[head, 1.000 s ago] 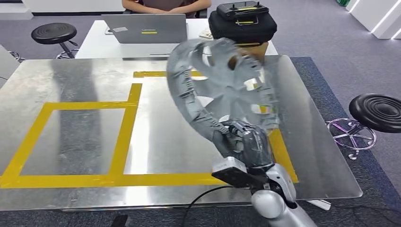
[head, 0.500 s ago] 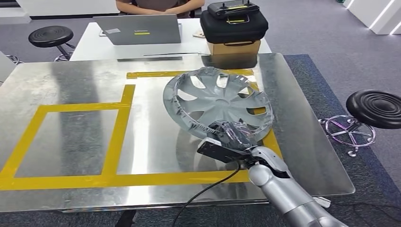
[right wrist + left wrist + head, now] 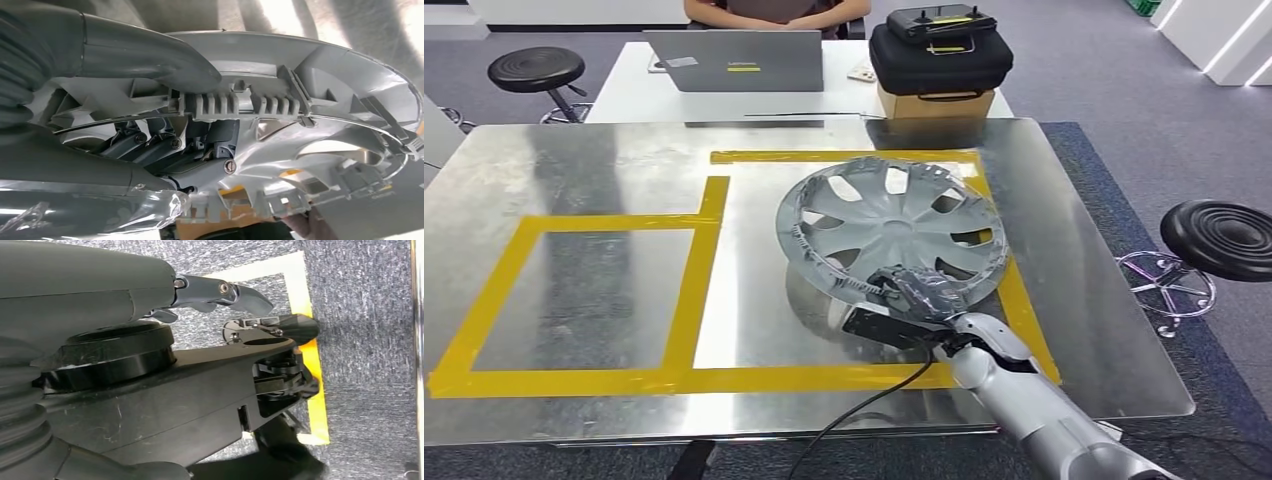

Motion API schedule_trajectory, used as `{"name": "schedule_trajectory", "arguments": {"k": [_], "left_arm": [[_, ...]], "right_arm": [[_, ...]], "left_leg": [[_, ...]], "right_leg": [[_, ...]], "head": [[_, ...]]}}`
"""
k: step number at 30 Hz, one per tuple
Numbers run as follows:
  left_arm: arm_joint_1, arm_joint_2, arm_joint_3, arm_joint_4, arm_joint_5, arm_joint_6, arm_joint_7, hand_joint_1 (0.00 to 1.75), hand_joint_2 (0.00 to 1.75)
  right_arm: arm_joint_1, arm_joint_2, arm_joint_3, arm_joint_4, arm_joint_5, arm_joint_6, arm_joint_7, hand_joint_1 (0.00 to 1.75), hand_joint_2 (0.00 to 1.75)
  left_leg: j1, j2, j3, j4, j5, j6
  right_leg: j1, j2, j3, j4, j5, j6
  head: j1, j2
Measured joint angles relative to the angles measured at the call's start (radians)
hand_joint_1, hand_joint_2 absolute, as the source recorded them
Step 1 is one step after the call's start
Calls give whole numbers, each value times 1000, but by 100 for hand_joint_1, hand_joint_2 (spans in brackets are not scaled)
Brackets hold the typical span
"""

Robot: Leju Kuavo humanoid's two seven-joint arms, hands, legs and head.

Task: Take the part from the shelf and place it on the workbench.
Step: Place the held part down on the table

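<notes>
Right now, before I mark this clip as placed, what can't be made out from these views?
- Whether the wheel cover lies flat on the workbench: head view, its near rim is hidden by the right hand.
- Far rim contact: right wrist view, cut off by the edge.
- Left hand fingers: left wrist view, partly hidden by the robot's dark body.
- The person: head view, cut off by the edge.

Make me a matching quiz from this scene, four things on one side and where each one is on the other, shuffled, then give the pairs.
Things
1. hubcap
2. laptop
3. black case
4. stool

Places
A. on a cardboard box behind the metal workbench
B. on the carpet right of the workbench
C. held at its near rim by the right hand
D. on the white desk in front of a seated person

Pairs: 1-C, 2-D, 3-A, 4-B
</notes>
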Motion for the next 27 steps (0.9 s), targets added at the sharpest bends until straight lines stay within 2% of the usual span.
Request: {"name": "schedule_trajectory", "arguments": {"k": [1, 2, 5, 6, 7, 10, 11, 12, 13, 15, 17, 20, 22, 23, 25, 26, 27], "left_arm": [[-2, 0, -1, 0, -2, 0, 3, 0, 175], [-4, -1, -3, 0, -5, -1, 6, 0, 175], [-9, -1, -13, 0, -11, -5, 13, 0, 175], [-10, -2, -17, 0, -13, -7, 13, 0, 175], [-11, -2, -18, 0, -15, -7, 14, 0, 175], [-13, -2, -21, 0, -20, -8, 18, 0, 175], [-13, -2, -23, 0, -20, -7, 18, 0, 175], [-13, -2, -23, 0, -20, -7, 19, 0, 175], [-12, -1, -24, 0, -20, -7, 19, 0, 175], [-13, -2, -25, 0, -20, -7, 19, 0, 175], [-15, -4, -25, 0, -20, -7, 19, 0, 175], [-15, -6, -25, 0, -19, -7, 19, 0, 175], [-15, -6, -25, 0, -19, -7, 19, 0, 175], [-15, -6, -25, 0, -19, -7, 19, 0, 175], [-14, -6, -26, 0, -21, -6, 20, 0, 175], [-14, -6, -26, 0, -21, -5, 21, 0, 175], [-13, -6, -27, 0, -21, -4, 24, 0, 175]], "right_arm": [[-11, 8, 2, 14, 6, 4, -1, 175, 175], [-24, 19, 7, 31, 12, 7, -1, 175, 175], [-60, 54, 24, 93, 30, 10, 2, 175, 175], [-73, 67, 29, 113, 34, 10, 2, 175, 175], [-85, 80, 34, 133, 35, 11, 2, 175, 175], [-107, 113, 49, 187, 37, 14, -2, 175, 175], [-110, 120, 55, 202, 39, 15, -3, 175, 175], [-113, 127, 60, 215, 40, 15, -4, 175, 175], [-117, 132, 64, 226, 42, 15, -4, 175, 175], [-128, 141, 70, 242, 42, 14, -5, 175, 175], [-136, 145, 72, 253, 42, 14, -5, 175, 175], [-139, 148, 73, 264, 42, 14, -6, 175, 175], [-140, 149, 74, 269, 42, 14, -6, 175, 175], [-140, 149, 74, 271, 42, 14, -7, 175, 175], [-140, 150, 75, 276, 42, 14, -9, 175, 175], [-140, 151, 78, 280, 42, 14, -10, 175, 175], [-139, 151, 81, 283, 43, 14, -10, 131, 131]], "left_leg": [[-1, 0, 1, 0, 0, -5], [-2, 1, 1, 0, 0, -10], [1, 2, 2, -2, -1, -29], [2, 3, -4, 12, -12, -36], [3, 3, -19, 46, -35, -41], [5, 3, -101, 224, -124, -53], [5, 3, -116, 257, -132, -55], [5, 3, -114, 256, -120, -56], [6, 4, -94, 222, -95, -57], [8, 8, -22, 92, -38, -59], [9, 8, 23, 4, -17, -49], [7, 4, 26, -9, -17, -23], [10, 4, 27, -11, -14, -10], [11, 5, 28, -11, -13, -5], [9, 6, 28, -11, -14, 0], [8, 6, 28, -11, -15, 1], [7, 6, 29, -11, -16, 2]], "right_leg": [[1, 1, 23, -44, 13, -3], [3, 1, 34, -65, 16, -5], [6, 4, 36, -74, 23, -19], [3, 3, 37, -77, 26, -25], [1, 3, 37, -79, 30, -30], [-1, 3, 34, -80, 33, -36], [-1, 3, 33, -80, 33, -36], [-2, 3, 33, -80, 33, -35], [-3, 3, 33, -80, 34, -34], [-3, 5, 33, -78, 34, -26], [0, 8, 30, -77, 34, -15], [1, 8, 30, -84, 36, 0], [0, 4, 15, -55, 14, 9], [0, 3, -7, -9, -12, 12], [0, 1, -72, 129, -76, 14], [0, 1, -101, 187, -94, 14], [0, 1, -115, 213, -94, 13]], "head": [[0, 0], [-1, 0], [-2, 0], [-3, 0], [-4, 0], [-7, 0], [-7, 0], [-7, 0], [-7, 0], [-8, 0], [-10, 0], [-9, 0], [-5, 0], [-3, 0], [0, 0], [-1, 0], [0, 0]]}}
